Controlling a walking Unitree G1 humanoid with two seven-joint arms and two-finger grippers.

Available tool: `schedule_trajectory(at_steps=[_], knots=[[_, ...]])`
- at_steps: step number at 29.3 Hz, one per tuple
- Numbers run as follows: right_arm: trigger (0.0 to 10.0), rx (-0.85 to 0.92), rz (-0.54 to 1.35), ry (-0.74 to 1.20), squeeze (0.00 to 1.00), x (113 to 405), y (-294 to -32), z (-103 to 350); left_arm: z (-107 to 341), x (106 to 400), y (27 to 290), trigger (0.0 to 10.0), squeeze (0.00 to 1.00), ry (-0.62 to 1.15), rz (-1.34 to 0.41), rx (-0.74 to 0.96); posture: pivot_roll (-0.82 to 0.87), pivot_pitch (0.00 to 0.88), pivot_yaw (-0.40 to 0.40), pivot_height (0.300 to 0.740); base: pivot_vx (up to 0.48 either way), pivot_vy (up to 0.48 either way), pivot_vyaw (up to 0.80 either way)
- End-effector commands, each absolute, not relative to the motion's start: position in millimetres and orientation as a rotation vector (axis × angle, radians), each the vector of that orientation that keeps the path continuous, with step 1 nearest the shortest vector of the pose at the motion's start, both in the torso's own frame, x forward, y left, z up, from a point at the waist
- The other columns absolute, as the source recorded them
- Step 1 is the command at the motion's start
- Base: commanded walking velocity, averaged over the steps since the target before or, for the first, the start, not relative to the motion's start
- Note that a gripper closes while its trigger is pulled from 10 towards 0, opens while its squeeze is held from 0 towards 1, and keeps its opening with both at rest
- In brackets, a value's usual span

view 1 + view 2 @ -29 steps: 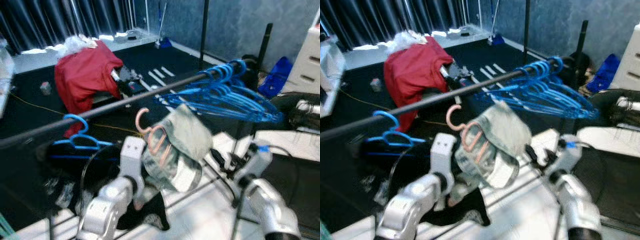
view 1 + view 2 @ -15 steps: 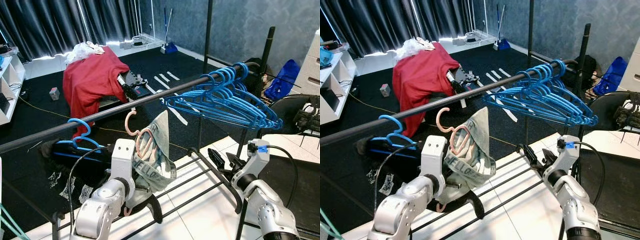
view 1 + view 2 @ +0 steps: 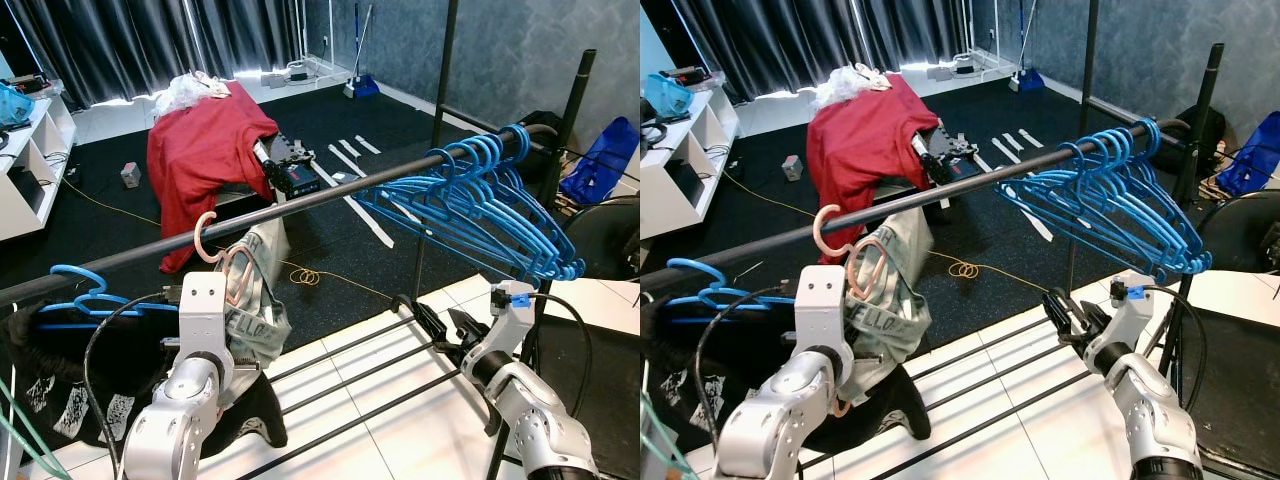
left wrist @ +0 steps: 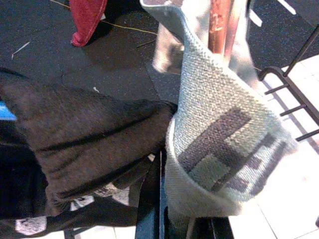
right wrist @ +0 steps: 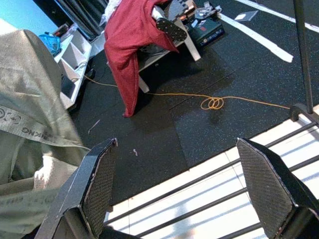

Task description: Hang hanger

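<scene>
We held the pink hanger (image 3: 222, 262) up with its hook (image 3: 204, 236) right at the rail (image 3: 330, 194), so the hook could drop over the bar; whether it already rested on it we could not tell. A grey-green garment (image 3: 255, 305) draped from it. Our left gripper (image 4: 164, 219) sat beneath, bearing the load; whether its fingers were clamped we could not tell. Our right gripper (image 5: 184, 184) waited low with fingers (image 5: 97, 181) wide apart. Blue hangers (image 3: 470, 200) crowded the rail's far end.
</scene>
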State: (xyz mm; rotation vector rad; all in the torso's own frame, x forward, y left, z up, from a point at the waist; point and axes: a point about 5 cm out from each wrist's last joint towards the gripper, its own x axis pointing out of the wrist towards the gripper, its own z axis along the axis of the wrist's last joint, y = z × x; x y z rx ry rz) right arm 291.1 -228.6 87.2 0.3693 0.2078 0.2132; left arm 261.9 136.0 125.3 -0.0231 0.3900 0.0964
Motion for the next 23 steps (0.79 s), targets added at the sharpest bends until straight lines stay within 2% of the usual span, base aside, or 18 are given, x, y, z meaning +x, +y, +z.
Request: schedule_trajectory(at_steps=[1,4,6,14,15,17,18,20,23], knots=[[10.0,0.378,0.214,0.219,0.00,292,-227,86,132,264,133,10.0,0.00,0.373,0.113,-0.041,-0.14,0.000,0.063,0.731,0.000,0.000,0.00],[10.0,0.378,0.210,0.222,0.00,293,-228,86,130,267,124,10.0,0.00,0.414,0.074,-0.031,-0.14,0.000,0.062,0.731,0.000,0.000,0.00],[10.0,0.380,0.205,0.222,0.00,293,-228,86,120,269,111,10.0,0.00,0.510,0.052,0.006,-0.14,0.000,0.063,0.731,0.000,0.000,0.00],[10.0,0.383,0.197,0.221,0.00,293,-227,86,111,275,93,10.0,0.00,0.575,0.003,0.068,-0.15,0.000,0.070,0.731,0.000,0.000,0.00],[10.0,0.384,0.195,0.221,0.00,293,-227,86,109,272,90,10.0,0.89,0.575,-0.029,0.094,-0.15,0.000,0.071,0.731,0.000,0.000,0.00],[10.0,0.384,0.194,0.221,0.00,293,-228,86,108,271,88,10.0,0.89,0.573,-0.049,0.110,-0.15,0.000,0.072,0.731,0.000,0.000,0.00],[10.0,0.385,0.193,0.222,0.00,292,-228,86,107,268,81,10.0,1.00,0.575,-0.124,0.120,-0.15,0.000,0.070,0.731,0.000,0.000,0.00],[10.0,0.388,0.192,0.226,0.00,292,-228,85,114,258,67,10.0,1.00,0.569,-0.334,0.128,-0.15,0.000,0.069,0.731,0.000,0.000,0.00],[10.0,0.388,0.193,0.228,0.00,292,-228,85,122,259,69,10.0,1.00,0.538,-0.375,0.144,-0.15,0.000,0.066,0.731,0.000,0.000,0.00]])
